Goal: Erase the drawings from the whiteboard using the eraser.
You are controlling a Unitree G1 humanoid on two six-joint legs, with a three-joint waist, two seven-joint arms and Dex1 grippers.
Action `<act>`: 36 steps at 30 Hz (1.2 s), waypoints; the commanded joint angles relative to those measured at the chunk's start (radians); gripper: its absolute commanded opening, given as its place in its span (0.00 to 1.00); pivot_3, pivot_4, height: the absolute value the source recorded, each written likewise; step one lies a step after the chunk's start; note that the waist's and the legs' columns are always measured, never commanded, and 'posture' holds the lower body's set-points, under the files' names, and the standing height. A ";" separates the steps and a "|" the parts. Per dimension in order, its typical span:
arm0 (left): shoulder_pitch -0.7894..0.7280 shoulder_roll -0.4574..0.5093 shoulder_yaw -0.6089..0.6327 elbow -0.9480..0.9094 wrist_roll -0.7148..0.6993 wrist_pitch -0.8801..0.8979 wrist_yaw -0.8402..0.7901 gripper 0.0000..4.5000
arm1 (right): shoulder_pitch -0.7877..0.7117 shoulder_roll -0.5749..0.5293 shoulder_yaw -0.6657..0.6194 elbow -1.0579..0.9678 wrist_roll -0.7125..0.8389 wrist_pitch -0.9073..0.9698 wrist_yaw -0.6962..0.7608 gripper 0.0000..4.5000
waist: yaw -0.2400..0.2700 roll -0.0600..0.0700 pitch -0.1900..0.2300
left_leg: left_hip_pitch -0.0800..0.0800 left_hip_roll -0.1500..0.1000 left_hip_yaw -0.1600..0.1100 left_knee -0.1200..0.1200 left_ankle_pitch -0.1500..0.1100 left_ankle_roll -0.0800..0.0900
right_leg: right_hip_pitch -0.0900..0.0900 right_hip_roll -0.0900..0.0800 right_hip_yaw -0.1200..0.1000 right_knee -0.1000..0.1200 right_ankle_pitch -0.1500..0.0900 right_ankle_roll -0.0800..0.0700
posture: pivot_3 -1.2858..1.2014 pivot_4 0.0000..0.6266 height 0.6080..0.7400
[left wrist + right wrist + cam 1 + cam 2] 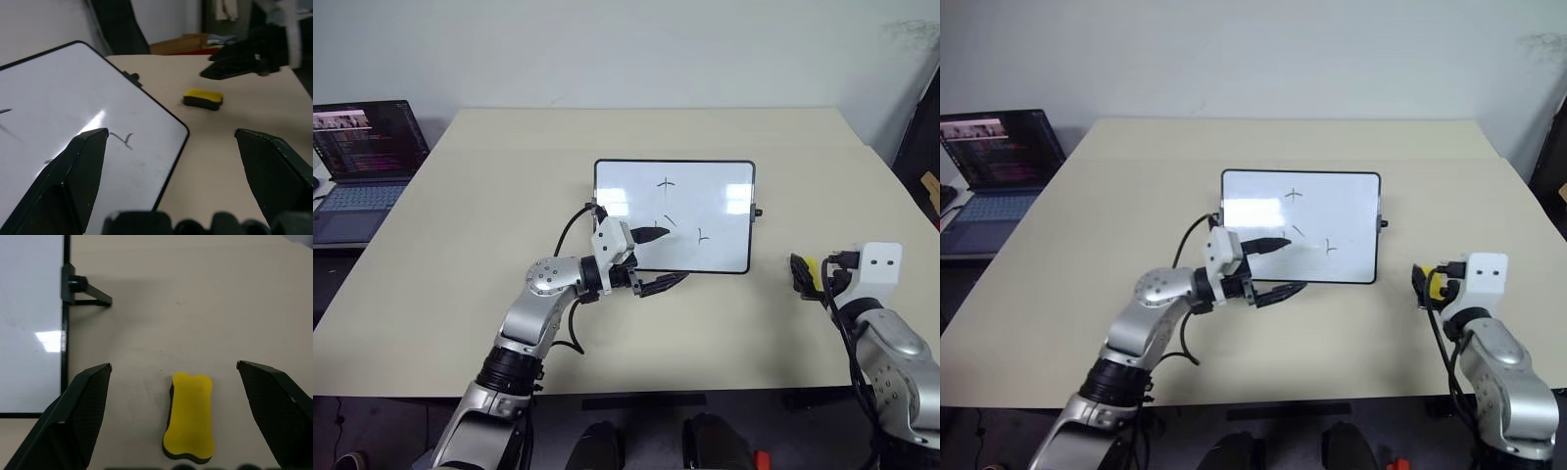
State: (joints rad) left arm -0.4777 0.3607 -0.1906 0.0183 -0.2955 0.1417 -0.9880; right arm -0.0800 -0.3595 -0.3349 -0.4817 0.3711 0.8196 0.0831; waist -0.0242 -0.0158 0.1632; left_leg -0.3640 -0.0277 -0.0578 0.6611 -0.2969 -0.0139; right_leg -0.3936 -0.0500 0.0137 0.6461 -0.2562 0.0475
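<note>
Fingers of the right gripper [173, 382] are spread wide and hold nothing. The eraser [189, 417], a small yellow block, lies flat on the table [489, 196] below them, not touching either one. The whiteboard [636, 186] lies off to this gripper's left side, with the drawings [667, 184] on it. The left gripper [658, 259] is spread wide too, over the board's near edge, pointing across at the eraser.
</note>
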 commanded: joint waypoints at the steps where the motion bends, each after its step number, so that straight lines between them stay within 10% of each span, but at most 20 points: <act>1: -0.045 0.027 -0.004 -0.027 -0.031 0.020 -0.070 1.00 | -0.062 -0.024 -0.005 0.065 -0.008 0.029 0.001 0.99 | -0.002 0.000 0.000 | 0.000 0.000 0.000 0.000 0.000 0.000 | 0.000 0.000 0.000 0.000 0.000 0.000 | 0.52 0.24 1.00; 22: -0.059 0.050 0.011 -0.001 -0.020 -0.023 -0.154 1.00 | -0.168 -0.024 0.011 0.326 -0.059 -0.047 0.031 0.99 | -0.003 0.000 0.000 | -0.001 0.000 0.001 0.000 -0.001 0.001 | -0.001 -0.001 0.001 0.000 0.000 0.001 | 0.52 0.24 1.00; 32: -0.054 0.050 0.014 -0.019 -0.019 -0.011 -0.133 1.00 | -0.174 -0.026 0.006 0.356 -0.063 -0.054 0.039 0.31 | -0.003 0.000 0.000 | -0.001 0.000 0.001 0.000 -0.001 0.001 | -0.001 -0.001 0.001 0.000 0.000 0.001 | 0.52 0.24 1.00; 36: -0.047 0.043 0.029 -0.038 -0.027 0.017 -0.085 1.00 | -0.171 -0.022 0.019 0.325 -0.069 -0.053 0.038 0.25 | -0.003 0.000 0.000 | -0.001 0.000 0.001 0.000 -0.001 0.001 | -0.001 -0.001 0.001 0.000 0.000 0.001 | 0.52 0.24 1.00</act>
State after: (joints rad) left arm -0.5238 0.4068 -0.1896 0.0317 -0.3099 0.1511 -1.0967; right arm -0.2442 -0.3817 -0.3189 -0.1133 0.3027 0.7795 0.1198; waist -0.0272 -0.0155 0.1634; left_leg -0.3649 -0.0280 -0.0564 0.6612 -0.2978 -0.0125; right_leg -0.3949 -0.0507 0.0150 0.6463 -0.2563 0.0480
